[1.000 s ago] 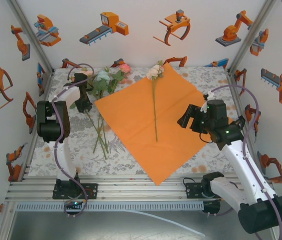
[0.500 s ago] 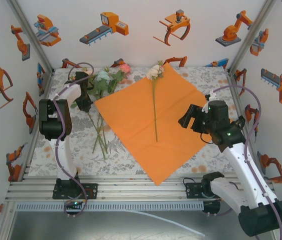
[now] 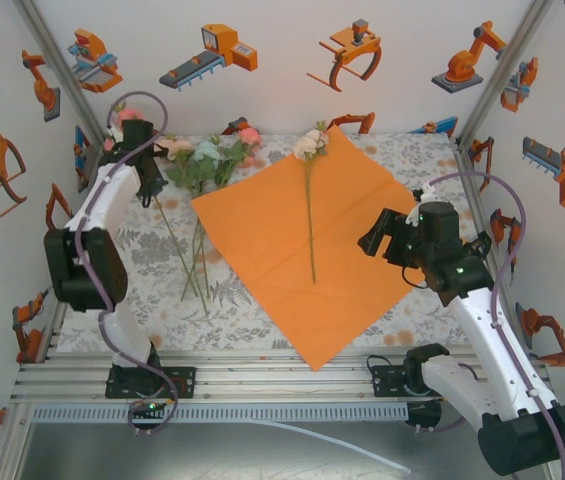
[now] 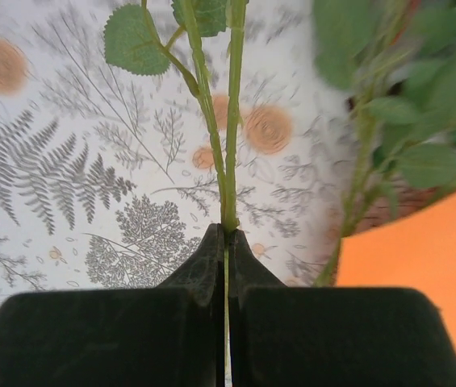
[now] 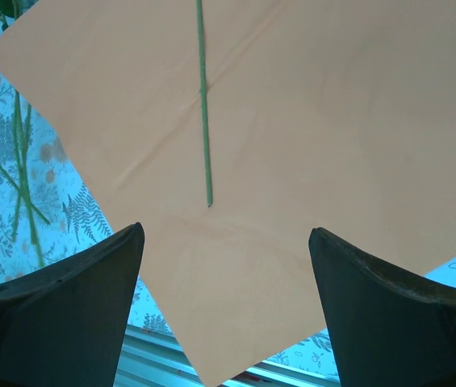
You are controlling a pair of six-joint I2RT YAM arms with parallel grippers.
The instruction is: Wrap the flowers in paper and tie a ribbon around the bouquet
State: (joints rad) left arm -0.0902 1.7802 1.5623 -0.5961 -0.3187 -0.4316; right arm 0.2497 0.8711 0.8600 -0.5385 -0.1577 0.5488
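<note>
1. The left claw (image 4: 226,240) is clamped shut on a thin green stem (image 4: 232,137), which is pinched between the tips and runs straight away from them above the bench (image 4: 66,185).
2. The right claw (image 5: 223,234) is spread wide above the paper (image 5: 316,121); nothing is gripped or touched.
3. The paper is laid flat as a diamond, one corner toward the near edge.
4. A white flower (image 3: 310,143) is laid on the paper, head at the far corner, long axis running far to near.
5. The other flowers (image 3: 207,155) are seen just beside the paper's left corner, heads far, stems pointing near.

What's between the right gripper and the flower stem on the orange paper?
Just bare orange paper; the right wrist view shows it between the open right gripper and the stem.
</note>
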